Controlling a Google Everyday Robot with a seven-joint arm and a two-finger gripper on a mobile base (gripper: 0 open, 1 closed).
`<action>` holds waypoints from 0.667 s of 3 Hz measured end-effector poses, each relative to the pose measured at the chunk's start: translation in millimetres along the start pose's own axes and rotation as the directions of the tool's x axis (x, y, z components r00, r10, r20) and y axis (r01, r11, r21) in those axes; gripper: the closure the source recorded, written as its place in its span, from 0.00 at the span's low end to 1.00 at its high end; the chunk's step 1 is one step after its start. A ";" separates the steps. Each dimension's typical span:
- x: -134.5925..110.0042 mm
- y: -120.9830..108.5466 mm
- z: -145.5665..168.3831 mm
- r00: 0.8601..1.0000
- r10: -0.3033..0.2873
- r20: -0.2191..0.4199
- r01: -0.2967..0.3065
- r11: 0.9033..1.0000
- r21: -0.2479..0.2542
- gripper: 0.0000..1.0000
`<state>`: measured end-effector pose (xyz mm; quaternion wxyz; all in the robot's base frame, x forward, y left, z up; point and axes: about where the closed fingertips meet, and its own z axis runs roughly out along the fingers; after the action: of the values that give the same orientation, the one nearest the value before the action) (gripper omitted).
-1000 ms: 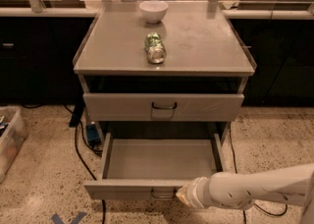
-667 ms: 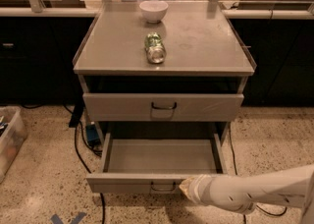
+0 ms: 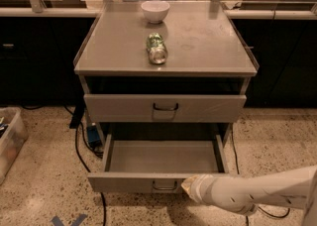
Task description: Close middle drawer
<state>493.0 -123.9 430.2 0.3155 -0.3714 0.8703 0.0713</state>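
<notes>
The gripper (image 3: pixel 190 188) on the white arm is down low, against the front of the middle drawer (image 3: pixel 133 182), just right of its handle (image 3: pixel 164 187). It is pressed together. The drawer sticks far out. On the table (image 3: pixel 208 41), a green can (image 3: pixel 157 49) lies near the middle, and a white bowl (image 3: pixel 155 11) sits by the back edge.
</notes>
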 end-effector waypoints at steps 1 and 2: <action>1.8 -2.2 6.4 1.000 0.014 -0.017 -0.014 1.000 -0.020 1.00; 0.8 -11.4 14.1 0.999 0.025 -0.032 -0.025 1.000 -0.003 1.00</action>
<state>507.5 -127.5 419.8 0.2999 -0.3620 0.8798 0.0708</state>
